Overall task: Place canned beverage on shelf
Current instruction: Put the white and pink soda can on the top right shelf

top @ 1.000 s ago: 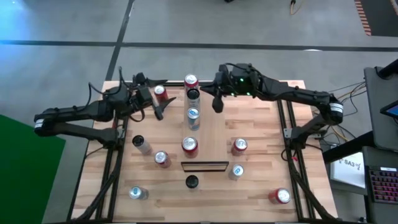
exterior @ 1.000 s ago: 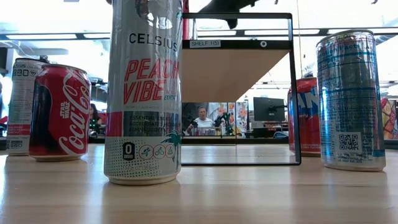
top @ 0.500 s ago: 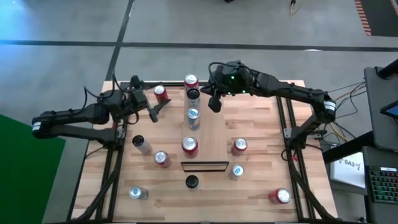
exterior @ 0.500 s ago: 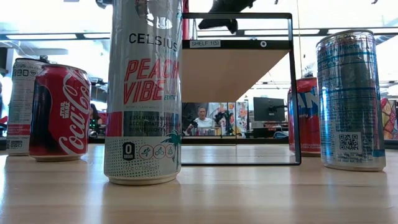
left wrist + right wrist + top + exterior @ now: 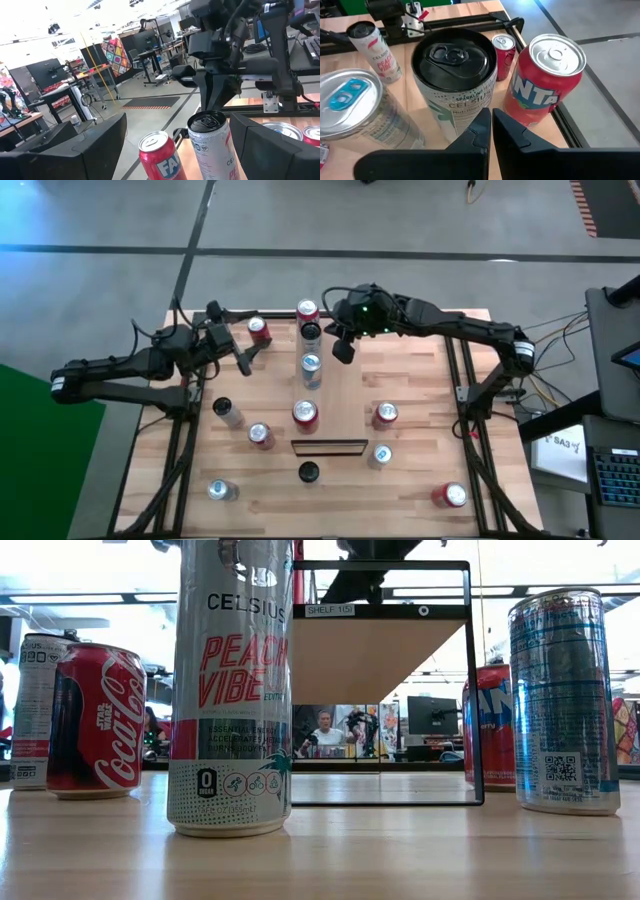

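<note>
The shelf (image 5: pixel 336 395) is a long raised light board down the table's middle; the low view shows its underside (image 5: pixel 370 650). Several cans stand in a row on it: a red Fanta can (image 5: pixel 545 85) at the far end, then a black-topped Celsius can (image 5: pixel 454 75), a silver can (image 5: pixel 350 100) and a red can (image 5: pixel 305 413). My right gripper (image 5: pixel 343 350) is shut. It hangs tipped down just right of the Celsius can, apart from it. My left gripper (image 5: pixel 178 125) is open and level, left of the shelf near a red can (image 5: pixel 259 330), with nothing between its fingers.
Several more cans stand on the planked table around the shelf's near end, among them a Peach Vibe can (image 5: pixel 230 690), a Coca-Cola can (image 5: pixel 95 720) and a silver can (image 5: pixel 565 700). Black frame rails (image 5: pixel 180 430) run along both sides of the table.
My right gripper has moved lower while staying shut. My left gripper has drawn back a little toward the table's left edge, still open. No can has moved.
</note>
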### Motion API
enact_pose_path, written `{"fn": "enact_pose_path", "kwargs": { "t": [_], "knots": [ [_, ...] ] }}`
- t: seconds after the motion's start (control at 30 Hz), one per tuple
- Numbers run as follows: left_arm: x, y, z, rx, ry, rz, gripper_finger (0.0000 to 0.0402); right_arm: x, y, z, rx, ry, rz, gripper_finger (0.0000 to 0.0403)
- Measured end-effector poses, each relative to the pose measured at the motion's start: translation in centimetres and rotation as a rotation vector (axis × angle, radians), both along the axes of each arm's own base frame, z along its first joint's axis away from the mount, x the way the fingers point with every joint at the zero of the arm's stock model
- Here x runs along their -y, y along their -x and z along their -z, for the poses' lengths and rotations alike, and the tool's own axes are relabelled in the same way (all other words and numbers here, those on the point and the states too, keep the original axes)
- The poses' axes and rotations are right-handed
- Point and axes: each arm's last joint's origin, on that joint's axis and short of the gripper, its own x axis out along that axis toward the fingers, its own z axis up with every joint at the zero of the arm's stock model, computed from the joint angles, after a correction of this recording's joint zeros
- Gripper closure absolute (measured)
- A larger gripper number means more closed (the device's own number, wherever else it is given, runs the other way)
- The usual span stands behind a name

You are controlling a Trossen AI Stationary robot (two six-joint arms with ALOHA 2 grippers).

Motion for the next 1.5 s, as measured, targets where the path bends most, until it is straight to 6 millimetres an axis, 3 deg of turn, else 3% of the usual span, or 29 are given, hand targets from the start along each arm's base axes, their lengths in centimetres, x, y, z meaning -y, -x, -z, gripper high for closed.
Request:
{"fn": "enact_pose_path", "kwargs": {
  "t": [1.2, 1.5],
  "knots": [
    [0.02, -0.01, -0.08, 0.007, -0.001, 0.001, 0.0080, 0.01, -0.45, -0.14, 0.041, 0.009, -0.010, 0.0394],
    [0.01, -0.01, -0.07, 0.006, -0.001, 0.001, 0.0080, -0.27, -0.30, 0.59, -0.025, -0.020, -0.034, 0.0394]
  ]
}}
